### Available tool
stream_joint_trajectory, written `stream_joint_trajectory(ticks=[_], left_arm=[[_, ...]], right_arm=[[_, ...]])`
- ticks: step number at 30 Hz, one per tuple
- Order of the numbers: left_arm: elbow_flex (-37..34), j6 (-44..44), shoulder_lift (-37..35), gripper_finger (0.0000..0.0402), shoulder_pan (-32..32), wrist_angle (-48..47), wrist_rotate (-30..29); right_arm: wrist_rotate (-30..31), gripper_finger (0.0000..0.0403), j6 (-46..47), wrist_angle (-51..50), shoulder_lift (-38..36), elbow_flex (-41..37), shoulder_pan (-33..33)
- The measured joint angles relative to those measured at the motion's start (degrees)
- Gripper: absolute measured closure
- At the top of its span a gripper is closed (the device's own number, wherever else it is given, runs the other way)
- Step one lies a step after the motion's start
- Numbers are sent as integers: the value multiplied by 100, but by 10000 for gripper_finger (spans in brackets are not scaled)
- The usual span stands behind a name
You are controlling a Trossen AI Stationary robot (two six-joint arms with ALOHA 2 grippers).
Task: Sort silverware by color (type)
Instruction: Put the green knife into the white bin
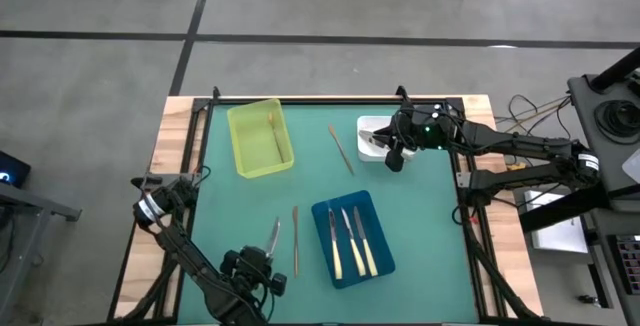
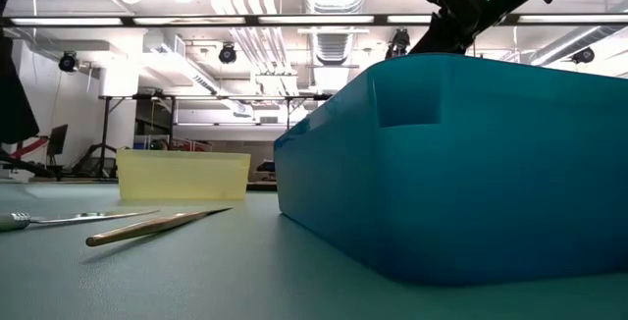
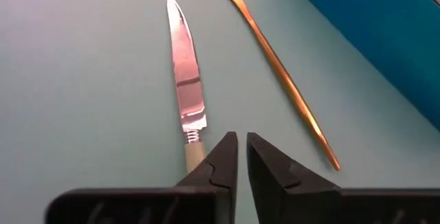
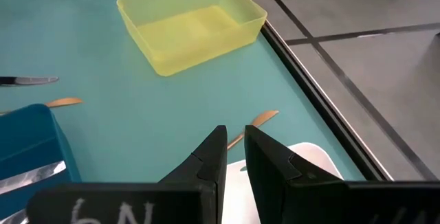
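At the near edge of the table I have the left gripper (image 1: 268, 266) down over the handle end of a cream-handled knife (image 1: 273, 237), which lies on the green mat (image 1: 310, 181) with its silver blade pointing away from me. In the left wrist view the fingers (image 3: 218, 163) stand almost together, only a thin slit between them, just above the knife's cream handle; I see nothing clamped between them. Just to the right of that knife lies a thin gold utensil (image 1: 295, 239), lengthwise near to far, and it is not touching the knife.

Right of that sits the blue tray (image 1: 353, 238), with three cream-handled knives (image 1: 352, 239) lying side by side in it, blades toward the far side.

Farther out, near the middle of the mat, a second gold utensil (image 1: 341, 149) lies at a slant between the yellow tray and the white tray. The yellow tray (image 1: 259, 138) is at the far left and holds one slim gold piece (image 1: 273, 131). At the far right I have the right gripper (image 1: 395, 156) over the near edge of the white tray (image 1: 372, 126). Its fingers (image 4: 210, 157) are close together with a narrow gap, holding nothing that I can see. I cannot tell what lies in the white tray, as the arm covers much of it.
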Motion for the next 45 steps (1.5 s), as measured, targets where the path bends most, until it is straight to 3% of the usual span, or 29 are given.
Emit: stream_joint_trajectory(ticks=[5,13,21,29,37,45], left_arm=[[0,12,0,344,0,15,0],[-108,570,7,243,-132,101,-35],[-129,521,582,179,-378,390,-305],[227,171,1232,174,-388,54,-290],[664,-430,1458,183,-365,-877,172],[480,-460,1431,220,-372,-494,149]], right_arm=[[-2,360,-43,-12,0,0,0],[0,360,-103,-19,0,-2,0],[0,360,-103,-4,0,-7,-2],[0,360,-57,-4,0,-9,-1],[0,360,-42,-4,0,-9,-2],[0,360,-39,-12,0,-9,0]])
